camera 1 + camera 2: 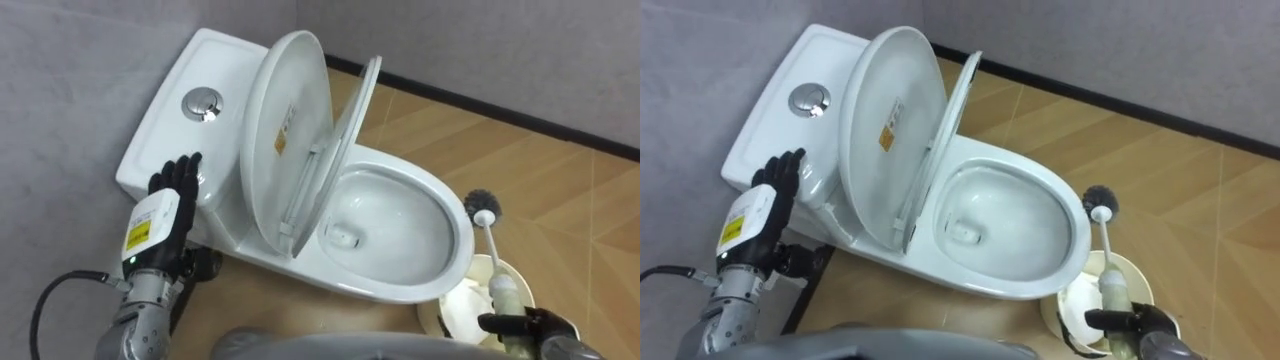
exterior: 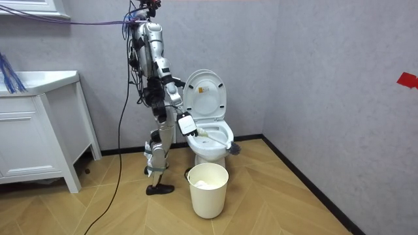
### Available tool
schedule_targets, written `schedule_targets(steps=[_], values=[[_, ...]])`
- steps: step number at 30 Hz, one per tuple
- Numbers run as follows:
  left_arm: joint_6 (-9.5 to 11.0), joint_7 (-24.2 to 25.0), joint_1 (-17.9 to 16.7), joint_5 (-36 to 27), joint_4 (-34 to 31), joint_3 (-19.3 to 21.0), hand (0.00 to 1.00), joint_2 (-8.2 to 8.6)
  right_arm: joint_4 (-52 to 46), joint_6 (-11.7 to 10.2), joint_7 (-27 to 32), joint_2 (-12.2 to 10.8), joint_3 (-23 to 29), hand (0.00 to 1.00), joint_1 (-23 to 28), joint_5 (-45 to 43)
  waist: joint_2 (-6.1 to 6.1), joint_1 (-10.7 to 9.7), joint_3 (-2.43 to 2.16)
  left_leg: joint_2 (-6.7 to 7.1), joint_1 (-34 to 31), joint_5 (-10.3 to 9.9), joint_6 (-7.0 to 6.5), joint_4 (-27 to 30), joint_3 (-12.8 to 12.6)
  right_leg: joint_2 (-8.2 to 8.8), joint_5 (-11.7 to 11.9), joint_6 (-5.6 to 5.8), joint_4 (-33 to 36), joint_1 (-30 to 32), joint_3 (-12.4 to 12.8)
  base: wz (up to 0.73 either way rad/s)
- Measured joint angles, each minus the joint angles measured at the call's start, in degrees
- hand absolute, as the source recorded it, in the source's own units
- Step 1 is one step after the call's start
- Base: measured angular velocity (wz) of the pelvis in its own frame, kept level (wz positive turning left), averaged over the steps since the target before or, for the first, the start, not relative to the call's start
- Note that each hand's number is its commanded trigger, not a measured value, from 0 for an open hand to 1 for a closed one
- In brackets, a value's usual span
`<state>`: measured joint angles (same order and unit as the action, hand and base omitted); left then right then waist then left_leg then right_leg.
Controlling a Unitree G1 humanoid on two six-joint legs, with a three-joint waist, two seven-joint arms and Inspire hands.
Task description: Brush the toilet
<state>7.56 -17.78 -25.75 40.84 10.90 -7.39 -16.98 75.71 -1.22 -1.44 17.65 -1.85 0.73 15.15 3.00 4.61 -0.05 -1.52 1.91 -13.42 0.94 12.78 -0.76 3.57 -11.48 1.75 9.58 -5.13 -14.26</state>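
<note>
Nearby, bucket (image 2: pixel 209 194) beneath brush (image 1: pixel 481 204), toilet lid (image 1: pixel 285 120) raised

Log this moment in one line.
right robot hand: shut on toilet brush, head outside toilet bowl rim | left robot hand: open, by tank | lid, seat: raised | white bucket: beside bowl

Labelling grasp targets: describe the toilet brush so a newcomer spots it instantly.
Start at the white ceramic toilet with its lid raised. Off the bowl's front rim, above the round cream plastic bucket, stands the toilet brush: a thin white stick with a dark round bristle head, handle held in the right hand's fingers. Nothing nearby is slim or bristled.
</note>
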Motion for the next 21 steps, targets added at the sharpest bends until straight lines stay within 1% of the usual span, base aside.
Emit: schedule_targets(steps=[4, 7, 9, 13, 14, 15, 17, 20, 21], values=[[-0.2, 0.5, 0.0, 1.1, 0.9, 0.6, 0.00, -0.14, -1.2, 0.1, -0.1, 0.0, 1.0, 1.00, 1.4, -0.4, -0.04, -0.2, 0.06, -0.02, 0.3, 0.0, 0.00, 0.0, -0.2, 0.02, 0.0, 0.00, 0.1, -0.2, -0.1, -0.01], [-0.8, 0.5, 0.0, 2.5, 1.5, 0.9, 0.00, -0.29, -2.3, 0.2, -0.4, 0.0, 1.3, 1.00, 2.6, -0.5, -0.16, -0.3, 0.10, -0.13, 0.8, 0.0, 0.01, -0.2, -0.5, -0.03, 0.0, -0.02, 0.1, -0.5, 0.0, -0.05], [-1.2, 0.5, 0.2, 2.7, 1.8, 1.1, 0.00, -0.30, -2.3, 0.9, -0.7, 0.0, 2.1, 1.00, 2.6, -1.8, -0.39, -0.4, 0.09, -0.29, 0.9, 0.0, 0.02, -0.6, -0.7, -0.16, 0.1, -0.15, 0.2, -0.4, 0.0, -0.06], [-1.9, 0.4, 0.3, 3.9, 1.9, 1.8, 0.00, -0.33, -2.3, 1.3, -1.2, 0.1, 3.2, 1.00, 2.6, -2.5, -0.99, -0.9, -0.13, -0.55, 1.2, 0.1, 0.17, -0.7, -0.8, -0.41, 0.2, -0.26, 0.1, -0.4, 0.0, -0.02], [-2.1, 0.2, 0.2, 4.2, 2.1, 1.9, 0.00, -0.33, -2.3, 1.3, -1.2, 0.2, 3.2, 1.00, 2.7, -2.5, -1.01, -1.0, -0.11, -0.63, 1.3, 0.1, 0.21, -0.9, -0.8, -0.50, 0.2, -0.27, 0.1, -0.4, 0.1, -0.04], [-2.2, -0.2, 0.2, 5.5, 2.8, 2.2, 0.00, -0.40, -2.3, 1.3, -1.2, 0.2, 3.2, 1.00, 2.7, -2.7, -1.21, -1.1, -0.23, -0.71, 1.4, 0.1, 0.27, -1.0, -0.8, -0.57, 0.2, -0.28, 0.1, -0.4, 0.1, -0.04], [-2.3, -0.6, 0.6, 6.7, 3.6, 2.8, 0.00, -0.46, -2.4, 1.3, -1.2, 0.2, 3.2, 1.00, 2.6, -3.7, -1.42, -1.2, -0.24, -0.75, 1.5, 0.2, 0.32, -1.0, -0.7, -0.62, 0.2, -0.28, 0.1, -0.4, 0.2, -0.04], [-2.7, -0.9, 1.0, 7.2, 3.5, 3.9, 0.00, -0.91, -2.6, 1.3, -0.5, 0.8, 3.2, 1.00, 2.7, -4.5, -1.45, -1.2, -0.22, -0.76, 1.6, 0.2, 0.34, -0.9, -0.9, -0.62, 0.2, -0.29, 0.1, -0.4, 0.5, -0.03], [-2.7, -1.5, 1.4, 7.2, 3.6, 4.5, 0.00, -1.47, -2.9, 1.3, -0.1, 1.0, 3.2, 1.00, 2.6, -5.3, -1.52, -1.2, -0.20, -0.76, 1.6, 0.2, 0.34, -0.7, -1.1, -0.63, 0.2, -0.29, 0.1, -0.3, 0.8, -0.07]])
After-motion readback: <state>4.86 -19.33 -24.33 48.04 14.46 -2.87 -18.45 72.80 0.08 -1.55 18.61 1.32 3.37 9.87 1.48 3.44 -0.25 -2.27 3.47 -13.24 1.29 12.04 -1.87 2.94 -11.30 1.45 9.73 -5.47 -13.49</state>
